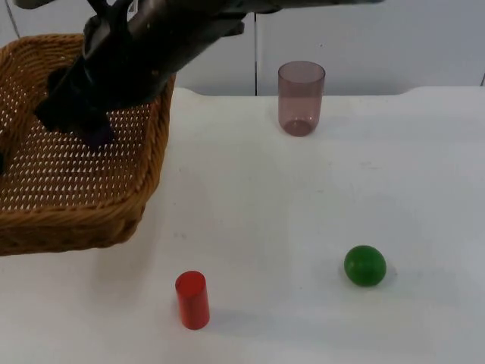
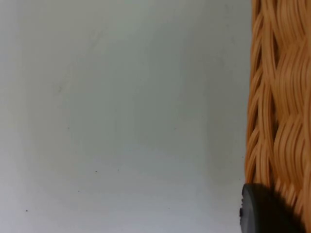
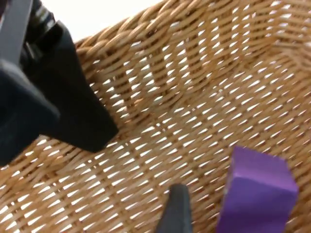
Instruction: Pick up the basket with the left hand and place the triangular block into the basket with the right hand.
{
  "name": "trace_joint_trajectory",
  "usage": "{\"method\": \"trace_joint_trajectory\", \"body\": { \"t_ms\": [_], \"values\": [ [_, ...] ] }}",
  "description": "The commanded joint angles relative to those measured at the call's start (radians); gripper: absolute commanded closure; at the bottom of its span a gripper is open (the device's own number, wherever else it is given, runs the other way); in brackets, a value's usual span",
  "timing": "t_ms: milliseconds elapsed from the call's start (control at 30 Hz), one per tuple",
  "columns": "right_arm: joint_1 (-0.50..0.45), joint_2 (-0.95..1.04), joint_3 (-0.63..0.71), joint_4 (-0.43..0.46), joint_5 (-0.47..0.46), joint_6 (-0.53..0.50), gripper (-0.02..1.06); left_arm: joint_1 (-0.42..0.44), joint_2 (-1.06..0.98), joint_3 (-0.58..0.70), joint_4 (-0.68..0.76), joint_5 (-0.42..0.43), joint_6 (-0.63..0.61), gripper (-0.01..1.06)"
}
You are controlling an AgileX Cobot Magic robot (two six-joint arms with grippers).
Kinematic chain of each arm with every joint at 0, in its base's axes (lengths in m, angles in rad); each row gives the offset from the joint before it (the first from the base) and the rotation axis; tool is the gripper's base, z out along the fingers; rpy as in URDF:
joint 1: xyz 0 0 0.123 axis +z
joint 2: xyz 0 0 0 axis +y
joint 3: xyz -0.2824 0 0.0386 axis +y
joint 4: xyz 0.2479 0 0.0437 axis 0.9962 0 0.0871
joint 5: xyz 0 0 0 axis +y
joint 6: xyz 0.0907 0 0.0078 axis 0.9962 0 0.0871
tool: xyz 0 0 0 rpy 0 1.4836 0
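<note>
Inside basket [image 1: 114, 208] — right end effector [image 1: 95, 135], purple block [image 3: 257, 194].

The wicker basket [image 1: 83, 205] sits at the left side of the bench [image 1: 303, 212], by its far edge. The right end effector [image 1: 95, 133] reaches over the basket's rim from the right and hangs inside it, over the woven floor. In the right wrist view the block [image 3: 257, 191] lies inside the basket, just beside one fingertip [image 3: 176, 211]. In the left wrist view the left end effector's fingertip [image 2: 262, 211] touches the basket's outer wall. The cup [image 1: 301, 98] stands upright to the right of the basket, near the back edge. The cylinder [image 1: 192, 299] stands upright near the front, right of the basket's front corner. The ball [image 1: 365, 265] rests well to the right of the cylinder, in front of the cup.
</note>
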Motion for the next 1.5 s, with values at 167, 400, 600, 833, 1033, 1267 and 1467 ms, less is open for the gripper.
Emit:
{"method": "trace_joint_trajectory", "body": {
  "t_ms": [167,400,600,833,1033,1267,1467],
  "values": [
    [-0.013,-0.183,-0.004,-0.114,0.075,0.004,0.35,0.004,-0.012,-0.001,-0.032,0.007,0.003,1.05],
    [-0.099,-0.447,0.021,-0.116,0.253,0.072,0.35,0.004,-0.012,-0.001,-0.032,0.007,0.008,1.05],
    [-0.146,-0.689,0.288,-0.116,0.155,0.083,0.35,0.002,-0.012,-0.001,-0.051,0.007,0.007,1.05],
    [-0.162,-0.944,0.629,-0.109,0.020,0.084,0.35,-0.034,-0.005,-0.032,-0.099,-0.006,0.001,1.05],
    [-0.162,-1.104,0.821,-0.105,-0.058,0.152,0.35,-0.184,0.087,-0.127,-0.111,-0.077,-0.043,1.05],
    [-0.162,-1.296,0.968,-0.105,-0.070,0.177,0.35,-0.292,0.300,-0.255,-0.145,-0.177,-0.058,1.05],
    [-0.162,-1.441,1.011,-0.105,-0.061,0.180,0.35,-0.320,0.450,-0.355,-0.157,-0.207,-0.058,1.05]
  ]
}}
